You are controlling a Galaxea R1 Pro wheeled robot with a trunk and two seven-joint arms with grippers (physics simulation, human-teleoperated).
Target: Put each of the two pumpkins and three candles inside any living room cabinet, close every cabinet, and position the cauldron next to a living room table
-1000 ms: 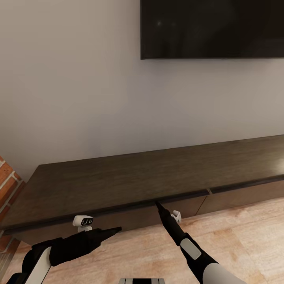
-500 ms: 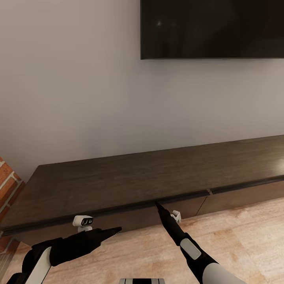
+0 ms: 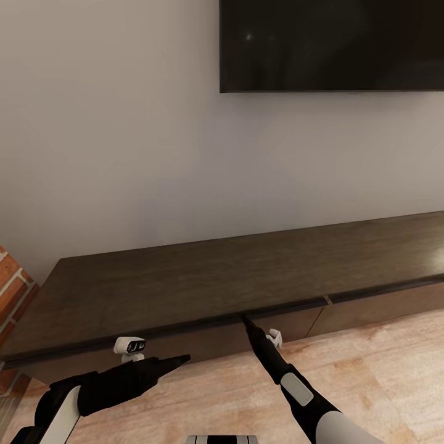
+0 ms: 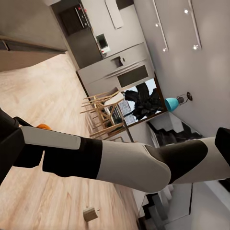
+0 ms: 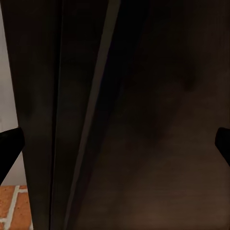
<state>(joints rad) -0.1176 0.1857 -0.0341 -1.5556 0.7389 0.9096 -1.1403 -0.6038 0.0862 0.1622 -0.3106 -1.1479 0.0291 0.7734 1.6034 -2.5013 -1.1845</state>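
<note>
Long low dark-brown wooden cabinet with matte grained top along a pale wall, under a glossy black wall-mounted TV. Right gripper, fingertips spread wide, at the cabinet's top front edge. Left gripper pointing sideways above light plank floor, fingers together.

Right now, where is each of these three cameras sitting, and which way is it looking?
Head view: atop the robot, facing down at the cabinet below the TV; left gripper and right gripper show.
Left wrist view: looks across the floor toward a kitchen, past the right arm.
Right wrist view: close against the cabinet front, fingertips at the edges.
Head and right wrist views share the cabinet.
</note>
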